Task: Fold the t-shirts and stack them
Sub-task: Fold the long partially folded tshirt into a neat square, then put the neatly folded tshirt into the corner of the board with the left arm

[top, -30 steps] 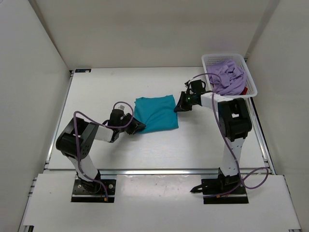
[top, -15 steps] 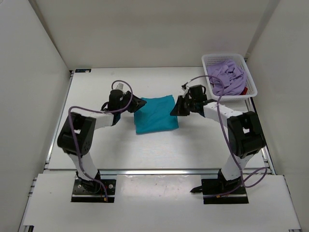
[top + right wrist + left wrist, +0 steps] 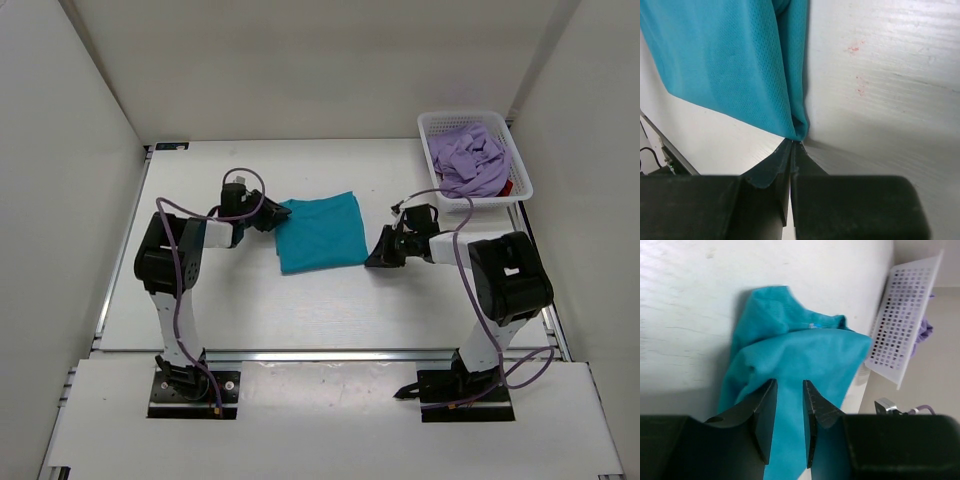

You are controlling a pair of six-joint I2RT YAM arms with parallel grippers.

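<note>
Top external showed the folded teal shirt [image 3: 320, 232] mid-table, turned a touch since half a second before. Left gripper [image 3: 272, 217] sat at its 10 o'clock corner, fingers a sliver apart, gripping nothing. Right gripper [image 3: 378, 258] had dropped to 4 o'clock, fingers pressed together at the hem, pinching it or not, couldn't tell. Lavender shirt [image 3: 470, 160] lay in the basket [image 3: 427, 145] at 2 o'clock

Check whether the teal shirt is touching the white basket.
Apart. The top external view shows a strip of bare table between the teal shirt and the white basket.
</note>
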